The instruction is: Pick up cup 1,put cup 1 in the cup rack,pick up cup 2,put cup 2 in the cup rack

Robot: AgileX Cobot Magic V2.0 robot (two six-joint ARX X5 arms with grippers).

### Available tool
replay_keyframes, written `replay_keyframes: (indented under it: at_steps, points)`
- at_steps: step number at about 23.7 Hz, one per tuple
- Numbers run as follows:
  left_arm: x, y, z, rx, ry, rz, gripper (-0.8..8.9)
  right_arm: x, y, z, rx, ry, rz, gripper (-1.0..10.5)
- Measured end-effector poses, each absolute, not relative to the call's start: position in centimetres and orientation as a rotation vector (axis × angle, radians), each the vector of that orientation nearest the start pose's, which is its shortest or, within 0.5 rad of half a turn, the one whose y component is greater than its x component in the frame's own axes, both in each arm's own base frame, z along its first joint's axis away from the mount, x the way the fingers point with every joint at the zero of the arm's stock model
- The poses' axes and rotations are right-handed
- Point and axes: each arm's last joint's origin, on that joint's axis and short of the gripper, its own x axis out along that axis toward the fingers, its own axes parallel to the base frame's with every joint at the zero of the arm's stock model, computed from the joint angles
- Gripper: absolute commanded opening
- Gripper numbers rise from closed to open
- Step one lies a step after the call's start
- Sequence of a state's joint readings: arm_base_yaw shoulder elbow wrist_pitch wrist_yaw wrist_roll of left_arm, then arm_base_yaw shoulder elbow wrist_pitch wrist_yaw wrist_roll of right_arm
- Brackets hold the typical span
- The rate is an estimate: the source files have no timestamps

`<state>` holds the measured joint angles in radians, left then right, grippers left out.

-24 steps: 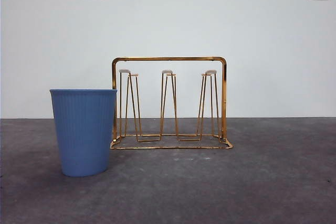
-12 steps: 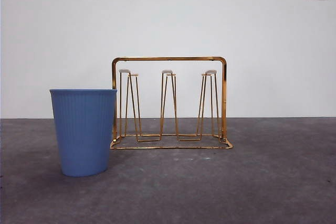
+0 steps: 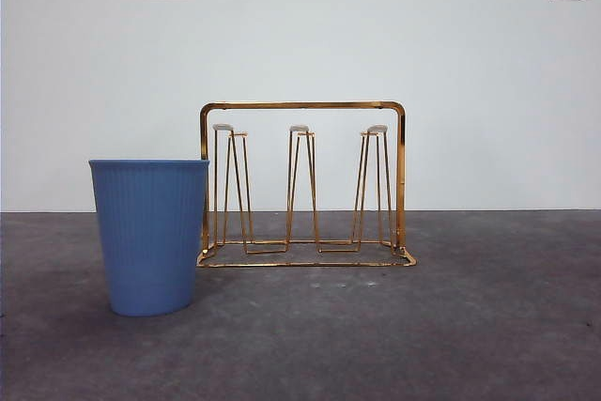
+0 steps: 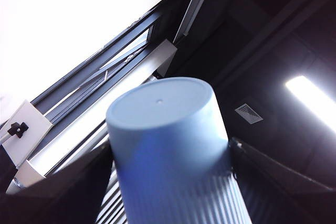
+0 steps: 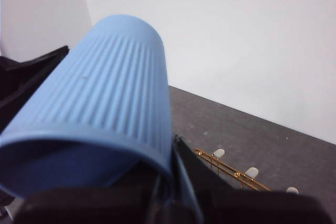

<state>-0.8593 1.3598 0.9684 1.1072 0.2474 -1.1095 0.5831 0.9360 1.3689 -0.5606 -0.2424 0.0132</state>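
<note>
Each tool is clenched on a blue ribbed cup, the left tool point(image 4: 173, 203) on one cup point(image 4: 168, 145) and the right tool point(image 5: 105, 182) on another point(image 5: 105, 103), while a third blue cup point(image 3: 150, 237) stands beside the gold cup rack point(image 3: 302, 185).

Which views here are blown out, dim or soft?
Front view: even light, sharp cup rack and standing cup. Left wrist view: window glare whites out one side, the rest dark; the held cup is soft. Right wrist view: its cup blurs near the rim.

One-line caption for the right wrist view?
Right end effector holds a ribbed blue cup above the gold cup rack.
</note>
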Motion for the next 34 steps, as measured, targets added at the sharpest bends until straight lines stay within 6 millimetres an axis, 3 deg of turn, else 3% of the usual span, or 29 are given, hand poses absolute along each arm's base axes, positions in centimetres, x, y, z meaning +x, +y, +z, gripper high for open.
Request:
replay_keyframes:
  at_steps: [11, 16, 22, 28, 34]
  points:
    - [18.2, -22.2, 38.6, -1.155, -0.049, -1.376, -0.06, 12.5, 9.1, 45.9, -0.021, 0.164, 0.821, 0.1]
    - [18.1, -22.2, 38.6, -1.132, -0.065, -1.389, -0.06, 12.5, 9.1, 45.5, -0.027, 0.206, 0.821, 2.3]
    - [18.1, -22.1, 38.7, -1.124, -0.078, -1.393, -0.06, 12.2, 8.9, 45.3, -0.028, 0.223, 0.809, 2.3]
    - [18.1, -22.0, 38.8, -1.118, -0.087, -1.402, -0.06, 10.8, 7.8, 45.2, -0.035, 0.241, 0.787, 2.3]
    - [19.2, -21.5, 38.4, -1.043, -0.066, -1.320, -0.06, 7.0, 5.3, 43.9, -0.065, 0.378, 0.759, 2.3]
